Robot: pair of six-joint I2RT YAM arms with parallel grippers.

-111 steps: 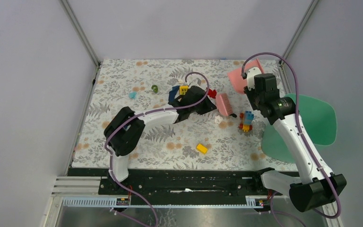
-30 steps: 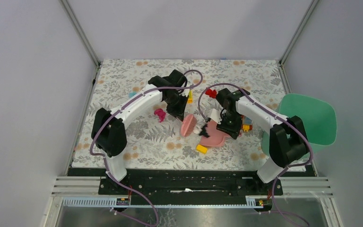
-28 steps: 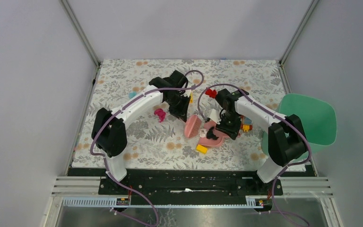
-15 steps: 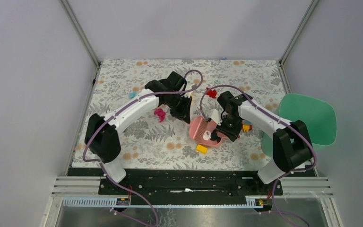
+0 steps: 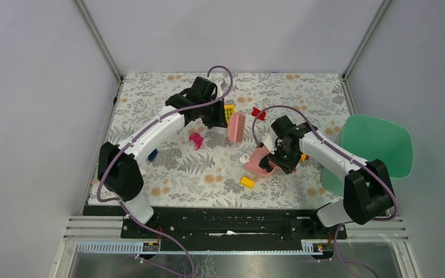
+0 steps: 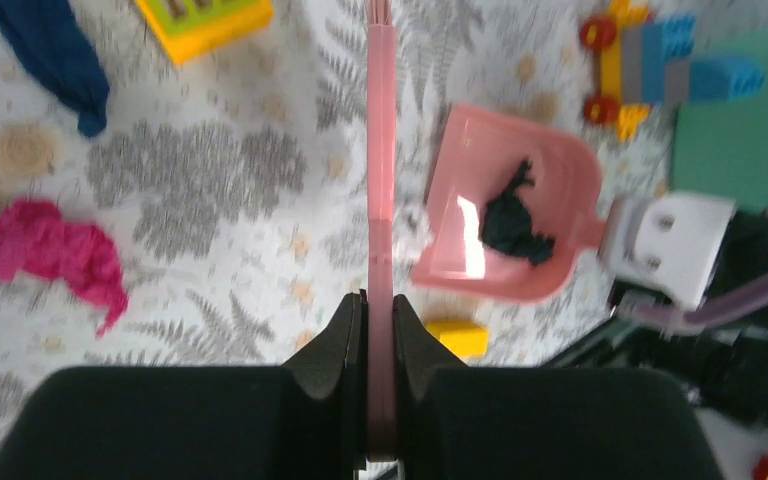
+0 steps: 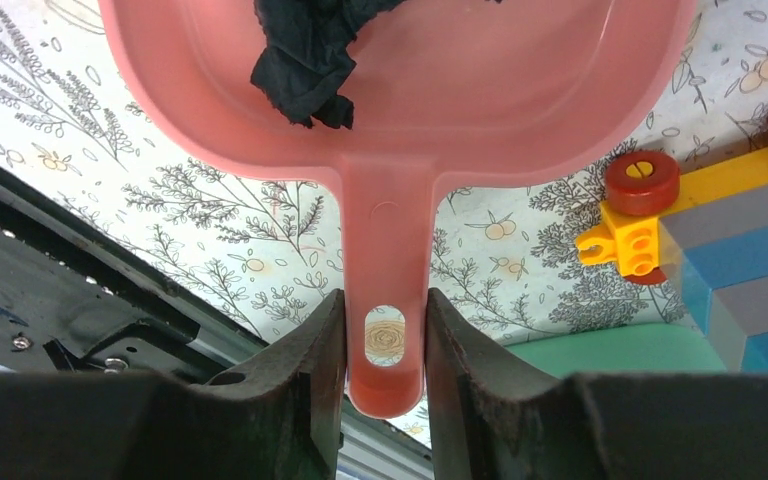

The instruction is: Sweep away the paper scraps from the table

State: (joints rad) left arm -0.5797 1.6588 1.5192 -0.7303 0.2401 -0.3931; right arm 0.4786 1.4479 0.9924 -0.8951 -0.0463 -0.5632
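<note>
My right end effector grasped dustpan holding dark scrap; left end effector grasped brush. Unswept lay magenta scrap, blue scrap.

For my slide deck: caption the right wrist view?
Right gripper clamps the pink plastic dustpan by its handle, a crumpled dark paper scrap inside.

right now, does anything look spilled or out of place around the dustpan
Yes: a white paper scrap lies on the table just outside the pink dustpan, which holds only one dark scrap. A magenta scrap and a dark blue scrap also lie unswept farther left.
</note>
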